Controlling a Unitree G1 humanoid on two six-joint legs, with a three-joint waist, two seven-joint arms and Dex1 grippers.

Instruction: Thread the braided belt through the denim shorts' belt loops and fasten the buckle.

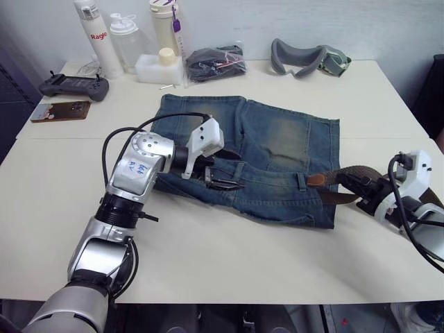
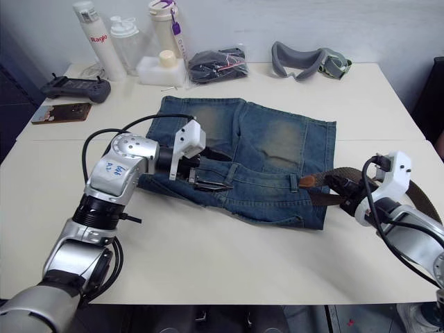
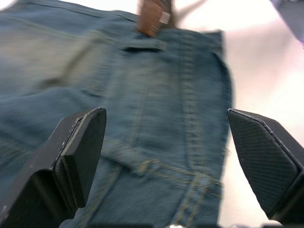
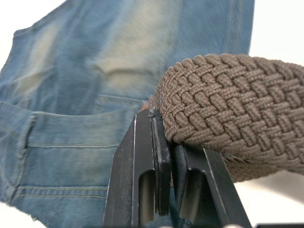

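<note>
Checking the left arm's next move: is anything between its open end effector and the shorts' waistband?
Nothing visible: the left end effector hangs open directly over the faded blue denim shorts, with only bare denim between its fingers.

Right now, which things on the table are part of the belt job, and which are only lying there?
For the job:
denim shorts
braided belt, pinched by the right gripper
left gripper, open above the shorts

Just lying about:
grey goggles
black bundle
bottles
game controller
phone

A cream-white table (image 1: pixel 229 263), formed of two tops meeting at a seam, stands against a plain pale wall (image 1: pixel 291 21). Diffuse, even light falls across the tabletop, and dark floor (image 2: pixel 14 90) shows beyond its left edge.
</note>
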